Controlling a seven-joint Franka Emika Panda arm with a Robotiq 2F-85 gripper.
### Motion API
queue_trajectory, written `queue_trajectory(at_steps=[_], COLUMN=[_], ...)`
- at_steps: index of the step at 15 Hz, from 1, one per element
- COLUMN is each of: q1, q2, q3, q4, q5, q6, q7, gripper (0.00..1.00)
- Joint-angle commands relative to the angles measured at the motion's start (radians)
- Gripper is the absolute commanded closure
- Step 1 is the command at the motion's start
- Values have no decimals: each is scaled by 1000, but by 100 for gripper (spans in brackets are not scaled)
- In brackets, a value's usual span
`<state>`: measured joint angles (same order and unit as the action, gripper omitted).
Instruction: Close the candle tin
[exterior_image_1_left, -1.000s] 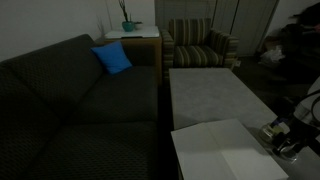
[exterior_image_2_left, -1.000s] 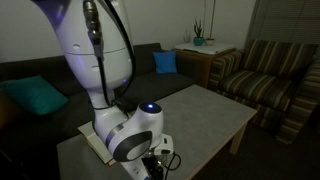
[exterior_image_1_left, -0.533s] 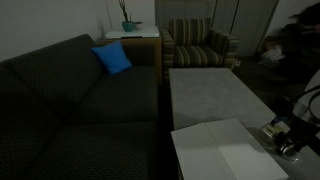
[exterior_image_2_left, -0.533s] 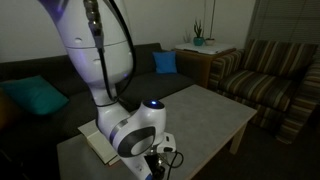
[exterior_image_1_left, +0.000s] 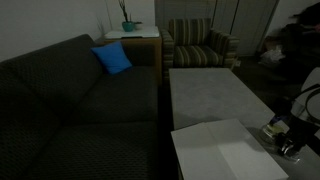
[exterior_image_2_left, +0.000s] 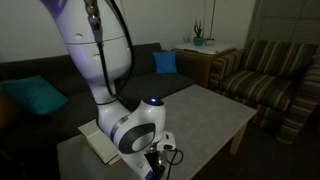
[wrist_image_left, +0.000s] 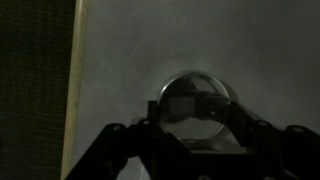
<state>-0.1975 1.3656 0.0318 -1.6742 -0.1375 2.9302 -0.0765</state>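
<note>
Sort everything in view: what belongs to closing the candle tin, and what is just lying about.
Belongs to the job:
small round silvery metal candle tin
gripper, fingers either side of the tin's lid

Just lying about:
blue square cushion
teal cushion
striped armchair
potted plant
dark sofa

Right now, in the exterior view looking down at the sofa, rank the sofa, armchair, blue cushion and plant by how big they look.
Largest to smallest:
1. Sofa
2. Armchair, though it sits farther back, so its true size is unsure
3. Blue cushion
4. Plant
</note>
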Motion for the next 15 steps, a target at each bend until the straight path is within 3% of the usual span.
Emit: queue_trajectory(at_steps=[1, 8, 15], q1=[84, 250, 358], q2=[29, -28, -65], q3=[-38, -141, -209], q4=[8, -62, -122], q5=[41, 70, 86], q6=[-20, -7, -11], q7=[31, 145, 233], gripper=[56, 56, 56])
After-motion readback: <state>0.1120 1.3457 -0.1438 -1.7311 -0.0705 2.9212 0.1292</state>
